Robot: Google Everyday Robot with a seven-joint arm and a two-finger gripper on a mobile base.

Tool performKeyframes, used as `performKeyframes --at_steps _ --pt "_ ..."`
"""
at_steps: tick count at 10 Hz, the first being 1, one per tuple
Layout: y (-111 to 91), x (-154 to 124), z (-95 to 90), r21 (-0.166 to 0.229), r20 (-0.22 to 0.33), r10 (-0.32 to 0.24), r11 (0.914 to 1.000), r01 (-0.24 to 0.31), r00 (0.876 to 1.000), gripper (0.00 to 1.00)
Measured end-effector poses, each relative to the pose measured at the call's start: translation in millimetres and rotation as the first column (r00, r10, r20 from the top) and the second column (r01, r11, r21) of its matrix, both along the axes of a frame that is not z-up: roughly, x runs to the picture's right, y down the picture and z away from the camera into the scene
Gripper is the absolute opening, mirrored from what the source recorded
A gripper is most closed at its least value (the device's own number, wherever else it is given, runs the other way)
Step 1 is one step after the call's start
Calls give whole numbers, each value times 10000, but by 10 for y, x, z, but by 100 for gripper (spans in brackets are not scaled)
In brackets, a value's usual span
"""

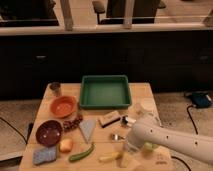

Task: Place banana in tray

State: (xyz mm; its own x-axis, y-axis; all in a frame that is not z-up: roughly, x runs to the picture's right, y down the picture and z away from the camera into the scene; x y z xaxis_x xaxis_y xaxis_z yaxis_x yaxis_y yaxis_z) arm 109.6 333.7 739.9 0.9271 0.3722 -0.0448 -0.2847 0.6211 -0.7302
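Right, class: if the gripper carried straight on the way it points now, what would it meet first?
Probably the banana, lying just beyond the gripper at the front of the table; depth is unclear, so it may touch the table first.

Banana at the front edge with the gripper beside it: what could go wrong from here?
1. The banana lies close to the table's front edge. A nudge from the gripper, low just to its right, might push it off.
2. The green vegetable lies just left of the banana and could get knocked.
3. The tray sits at the far side, so a low carry may clip the small box between.
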Motion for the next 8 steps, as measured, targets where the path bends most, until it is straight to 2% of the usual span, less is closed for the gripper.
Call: performKeyframes --at_steps 3,8 --pt "35 -63 -19 182 292 -330 9993 325 9990 80" --pt "108 -299 -32 610 1154 -1218 9915 1153 9858 80"
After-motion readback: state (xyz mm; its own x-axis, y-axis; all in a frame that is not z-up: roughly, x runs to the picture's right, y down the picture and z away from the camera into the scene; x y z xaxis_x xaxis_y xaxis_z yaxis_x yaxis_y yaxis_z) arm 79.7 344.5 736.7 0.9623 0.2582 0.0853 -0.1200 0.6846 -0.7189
